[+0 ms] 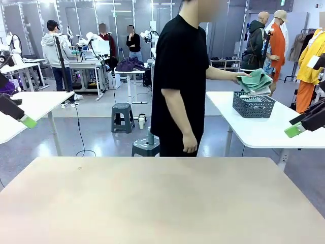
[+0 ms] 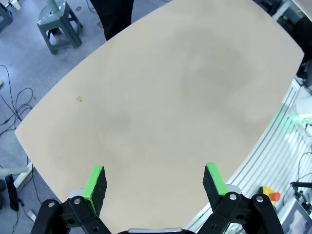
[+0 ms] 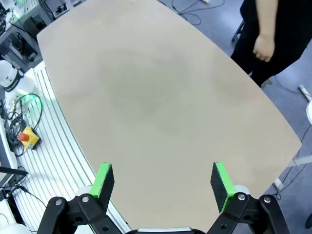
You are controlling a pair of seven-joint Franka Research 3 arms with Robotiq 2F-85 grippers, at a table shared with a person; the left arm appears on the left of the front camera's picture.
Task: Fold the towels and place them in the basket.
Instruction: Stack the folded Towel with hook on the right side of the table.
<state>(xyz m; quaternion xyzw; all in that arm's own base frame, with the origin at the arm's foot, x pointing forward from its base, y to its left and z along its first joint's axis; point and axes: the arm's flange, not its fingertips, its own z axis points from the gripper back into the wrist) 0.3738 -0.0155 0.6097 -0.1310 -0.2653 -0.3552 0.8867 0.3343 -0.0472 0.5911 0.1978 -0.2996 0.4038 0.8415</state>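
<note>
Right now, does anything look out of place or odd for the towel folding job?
Yes. The basket sits on a white side table in front of the person, not on the work table. The person's hand holds the green towel above the basket. Both pincers, left and right, hang open over bare tabletop.

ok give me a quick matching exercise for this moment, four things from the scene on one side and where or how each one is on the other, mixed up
Things:
1. green towel
2. basket
3. left gripper
4. person's other hand

States:
A. open above the bare tabletop
B. hanging down at the person's side
C. held in the person's outstretched hand
D. standing on the white side table

Pairs: 1-C, 2-D, 3-A, 4-B
</note>
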